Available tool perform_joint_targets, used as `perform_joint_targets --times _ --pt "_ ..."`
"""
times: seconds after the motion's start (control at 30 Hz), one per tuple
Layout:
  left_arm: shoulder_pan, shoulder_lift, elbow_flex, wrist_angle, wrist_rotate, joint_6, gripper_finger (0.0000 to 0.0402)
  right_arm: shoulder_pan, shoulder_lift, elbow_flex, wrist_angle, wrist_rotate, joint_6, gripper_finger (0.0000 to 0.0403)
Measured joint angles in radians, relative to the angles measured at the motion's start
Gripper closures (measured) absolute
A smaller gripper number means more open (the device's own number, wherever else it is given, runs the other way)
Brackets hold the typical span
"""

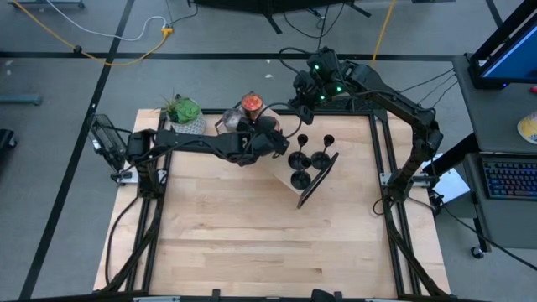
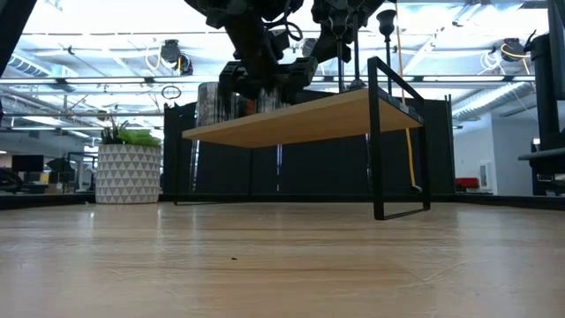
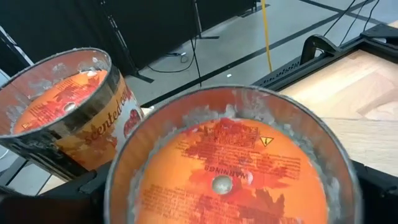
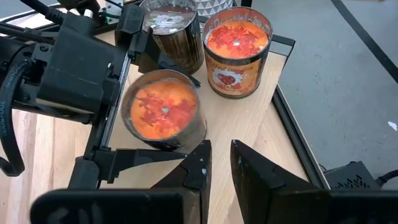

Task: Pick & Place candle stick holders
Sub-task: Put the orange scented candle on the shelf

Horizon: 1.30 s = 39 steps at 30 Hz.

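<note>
The three black candle stick holders (image 1: 308, 161) stand close together on the raised wooden shelf (image 1: 336, 134) at the far right part of the desk (image 1: 252, 235), two side by side and the third just in front of them; no hand touches them.

The left hand (image 4: 146, 134) is not at the holders at all. It sits to their left, its fingers spread on either side of an orange-wax jar candle (image 4: 163, 113), which fills the left wrist view. Whether the fingers (image 4: 134, 163) press the glass or stand just clear cannot be told; they look spread wide, as if letting go. A second orange scented candle (image 4: 236, 50) and a darker jar (image 4: 171, 34) stand just behind it.

The right hand (image 4: 221, 165) hovers above, its fingers drawn nearly together on nothing.

Judging by this, a jar is being set down or released, not a holder. The next move would call for the left hand to back off without tipping the jar, then turn right toward the nearest holder's thin stem.
</note>
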Motion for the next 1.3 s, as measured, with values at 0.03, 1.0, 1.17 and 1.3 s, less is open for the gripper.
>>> perform_joint_targets --times 0.03,1.0,1.17,1.3 --pt "0.000 0.000 0.000 0.003 0.001 0.004 0.0013 0.000 0.000 0.000 -0.001 0.000 0.000 0.0350" --pt "-0.007 -0.122 0.000 0.003 -0.059 0.161 0.0009 0.000 0.000 0.000 -0.007 -0.002 0.000 0.0349" --pt "-0.009 -0.168 0.000 0.032 -0.070 0.190 0.0009 0.000 0.000 0.000 -0.007 -0.002 0.000 0.0349" --pt "-0.013 -0.211 0.000 0.077 -0.079 0.241 0.0009 0.000 0.000 0.000 -0.006 -0.002 0.000 0.0348"
